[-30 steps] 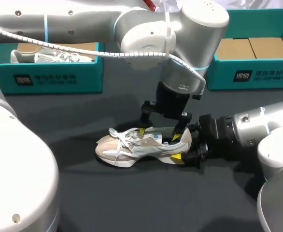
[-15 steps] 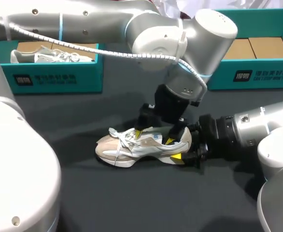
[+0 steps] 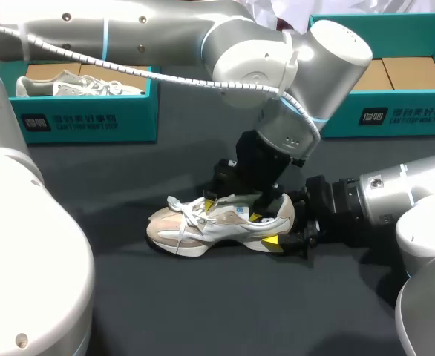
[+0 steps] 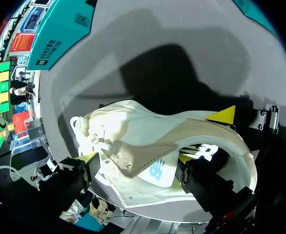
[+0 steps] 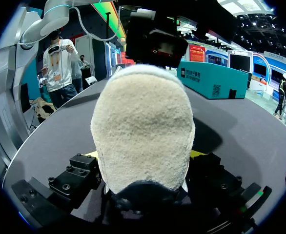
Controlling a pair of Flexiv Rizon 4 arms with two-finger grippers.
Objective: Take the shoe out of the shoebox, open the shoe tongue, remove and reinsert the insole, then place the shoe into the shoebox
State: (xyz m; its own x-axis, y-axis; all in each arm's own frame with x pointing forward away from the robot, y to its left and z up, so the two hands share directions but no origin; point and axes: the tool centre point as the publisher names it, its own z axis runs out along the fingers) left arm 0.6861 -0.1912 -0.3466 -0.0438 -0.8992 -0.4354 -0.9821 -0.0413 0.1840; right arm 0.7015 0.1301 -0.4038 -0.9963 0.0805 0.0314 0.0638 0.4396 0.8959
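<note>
Near the middle of the table (image 3: 203,311), the shoe (image 3: 195,226) on its sole, toe toward the left edge, heel toward the right edge and between the fingers of the right gripper (image 3: 283,228). Over the shoe's opening, the left gripper (image 3: 233,209), in from the back left corner. Along the back edge, the left shoebox (image 3: 84,122) at the left corner with a second shoe (image 3: 76,83) inside, the right shoebox (image 3: 396,115) at the right corner.

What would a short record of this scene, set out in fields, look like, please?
shoe: on the table, out of the boxes, toe toward my left
right gripper: shut on the shoe's heel
left gripper: down at the shoe's opening, by the tongue
left shoebox: teal, another shoe inside
right shoebox: teal, brown cardboard inside
</note>
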